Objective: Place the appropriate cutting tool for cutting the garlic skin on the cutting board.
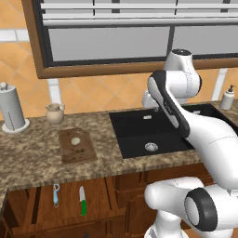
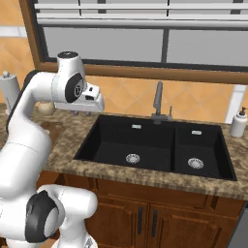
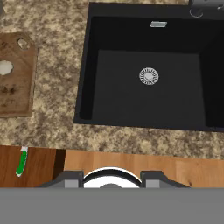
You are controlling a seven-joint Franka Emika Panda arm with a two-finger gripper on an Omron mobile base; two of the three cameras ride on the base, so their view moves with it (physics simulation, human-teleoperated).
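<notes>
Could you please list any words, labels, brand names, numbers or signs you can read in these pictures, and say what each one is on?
There is no readable text in these pictures.
The soap dispenser, paper towel holder and jug are plain.
The dark marks on the cutting board are wood grain, not letters.
The green-handled knife and blue-handled tool in the open drawer bear no visible marking.

Sink (image 3: 148, 109): black basin filling the upper right of the frame, round silver drain at its middle.
Cutting board (image 3: 19, 87): dark brown, at the left edge — on the speckled counter (image 3: 57, 65).
Garlic (image 3: 5, 67): pale bulb on the board, partly cut off by the frame edge.
Knife (image 3: 21, 162): green handle, lower left — lying on a wooden surface below the counter.
</notes>
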